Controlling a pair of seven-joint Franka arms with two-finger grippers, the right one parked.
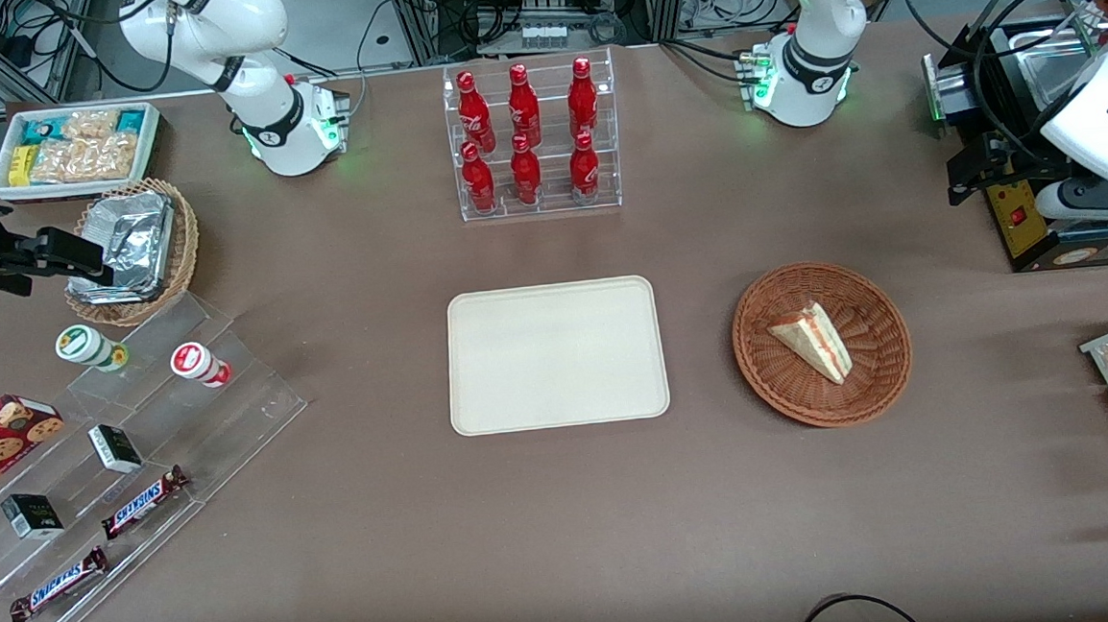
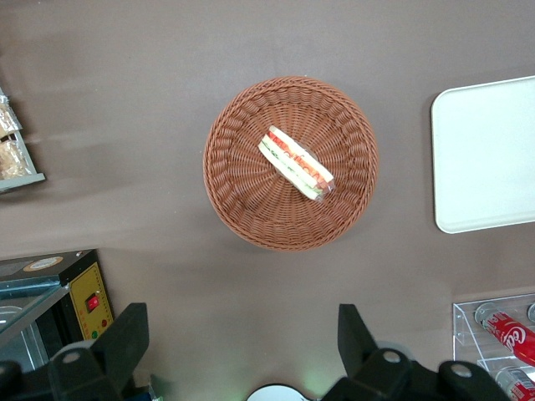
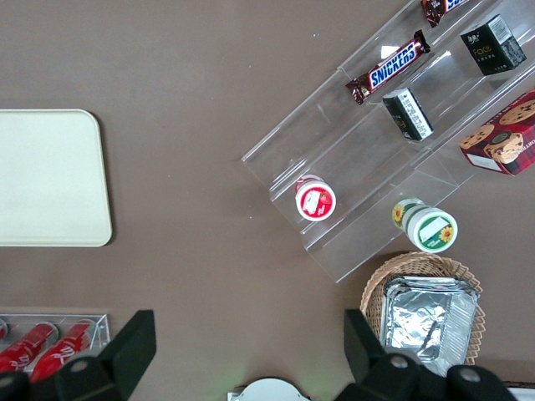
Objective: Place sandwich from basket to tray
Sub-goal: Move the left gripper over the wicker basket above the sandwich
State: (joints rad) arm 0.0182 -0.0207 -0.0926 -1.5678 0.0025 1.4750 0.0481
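The cream tray [image 1: 557, 356] lies bare mid-table, with the wicker basket [image 1: 880, 368] just beside it toward the working arm's end. The sandwich [image 1: 814, 340] rests in the basket. High above it, the gripper [image 2: 242, 347] hangs spread wide, holding nothing.

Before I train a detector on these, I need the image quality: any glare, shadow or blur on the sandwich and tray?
Front view: sandwich sharp, evenly lit; tray matte, no glare. Left wrist view: basket crisp, faint soft shadow beside it; gripper open, dark, well above the table.
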